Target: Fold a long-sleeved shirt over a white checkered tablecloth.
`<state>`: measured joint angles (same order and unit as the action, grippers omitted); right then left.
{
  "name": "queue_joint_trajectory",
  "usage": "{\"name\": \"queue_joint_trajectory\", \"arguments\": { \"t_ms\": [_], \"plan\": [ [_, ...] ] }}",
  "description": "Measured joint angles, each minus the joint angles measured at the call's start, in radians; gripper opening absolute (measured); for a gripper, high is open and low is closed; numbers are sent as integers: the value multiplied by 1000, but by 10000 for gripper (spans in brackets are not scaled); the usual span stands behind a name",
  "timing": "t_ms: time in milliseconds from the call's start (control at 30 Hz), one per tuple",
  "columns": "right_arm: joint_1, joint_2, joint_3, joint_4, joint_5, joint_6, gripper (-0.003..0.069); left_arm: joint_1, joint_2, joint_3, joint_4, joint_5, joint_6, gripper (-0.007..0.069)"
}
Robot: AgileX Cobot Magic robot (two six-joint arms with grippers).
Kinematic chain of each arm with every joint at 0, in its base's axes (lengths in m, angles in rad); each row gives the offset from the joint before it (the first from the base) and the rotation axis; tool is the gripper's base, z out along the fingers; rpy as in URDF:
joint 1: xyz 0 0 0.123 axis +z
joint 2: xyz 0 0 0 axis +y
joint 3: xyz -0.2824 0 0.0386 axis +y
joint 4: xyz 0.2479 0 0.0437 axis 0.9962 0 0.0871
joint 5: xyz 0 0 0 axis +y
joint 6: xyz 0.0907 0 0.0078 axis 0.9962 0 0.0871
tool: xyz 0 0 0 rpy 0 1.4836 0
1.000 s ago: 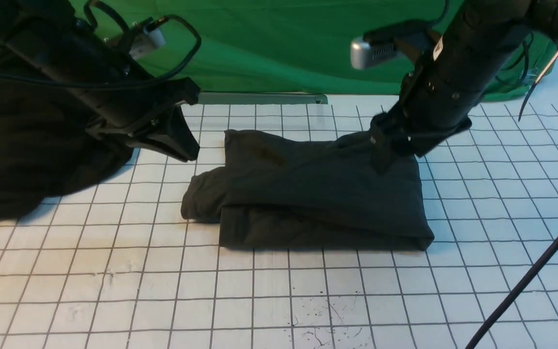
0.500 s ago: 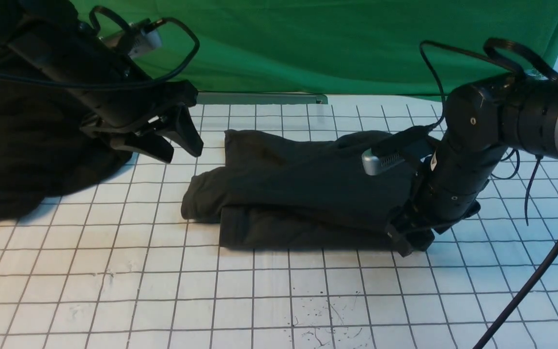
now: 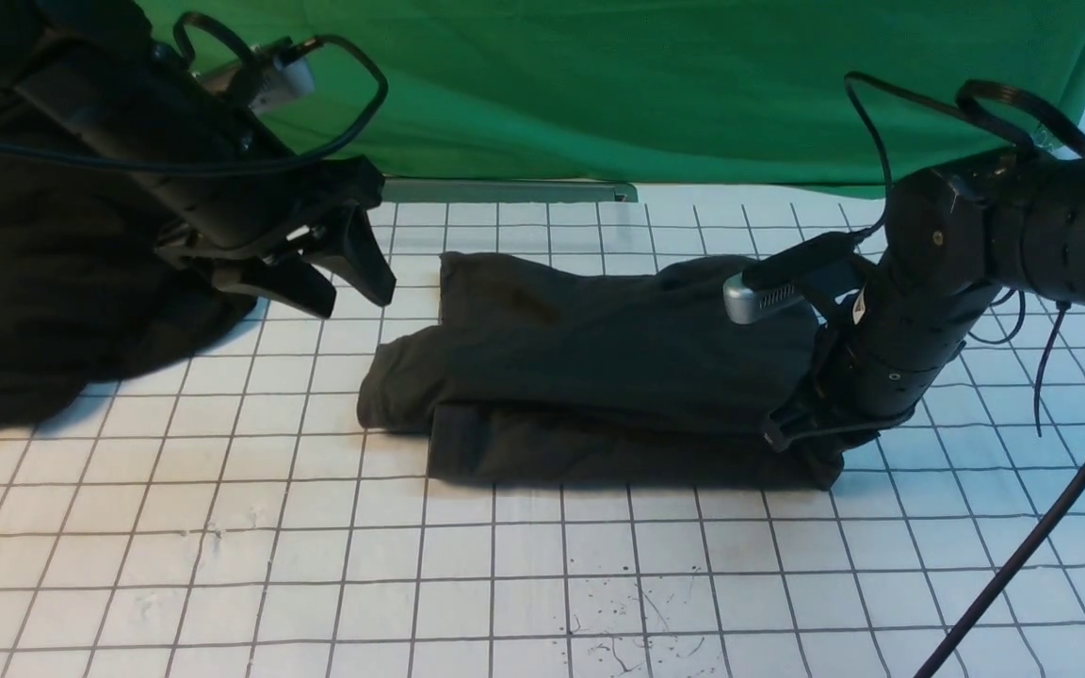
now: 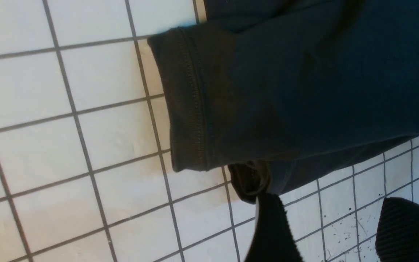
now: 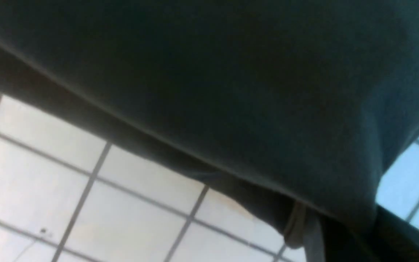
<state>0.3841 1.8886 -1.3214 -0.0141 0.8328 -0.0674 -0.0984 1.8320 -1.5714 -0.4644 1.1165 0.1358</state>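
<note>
**Item 1. Long-sleeved shirt** [image 3: 599, 358]. Dark charcoal knit, folded into a squat oblong bundle of several layers. It lay at the middle of the table on the white checkered tablecloth [image 3: 542, 565]. A rounded fold stuck out at its left end. The left wrist view showed a stitched hem band [image 4: 187, 109] lying flat on the grid.

**Item 2. White checkered tablecloth.** It covered the whole table, slightly wrinkled, with a scatter of dark specks [image 3: 637, 612] near the front edge.

**Item 3. Left tool** [image 3: 340, 282]. Its fingers were spread apart and held nothing. It hung above the tablecloth just beside the shirt's far left corner, not touching it.

**Item 4. Right tool** [image 3: 801, 452]. It was lowered onto the shirt's near right corner, with its tip buried in the cloth. The fingers were together there. In the right wrist view the fabric filled most of the frame, close against the lens.

**Item 5. Black heap of cloth** [image 3: 43, 311]. It sat at the far left of the table, behind the left arm and apart from the shirt.

**Item 6. Green cloth** [image 3: 599, 94]. It hung as a backdrop along the far edge.

**Item 7. Black cable** [image 3: 1023, 546]. It ran slantwise across the right front corner.
</note>
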Motion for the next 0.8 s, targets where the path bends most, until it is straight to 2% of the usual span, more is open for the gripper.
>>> {"name": "queue_joint_trajectory", "arguments": {
  "t_ms": [167,400,600,800],
  "plan": [
    [-35,-40,0,7,46,34,31,0,0,0,19,11,0,376],
    [-132,-48,67,14,62,100,31,0,1,0,22,23,-1,377],
    [-140,-48,154,14,-29,106,35,0,1,0,-15,54,-1,379],
    [-140,-48,176,14,-59,107,86,-42,-10,54,-47,87,-2,379]
  ]
}}
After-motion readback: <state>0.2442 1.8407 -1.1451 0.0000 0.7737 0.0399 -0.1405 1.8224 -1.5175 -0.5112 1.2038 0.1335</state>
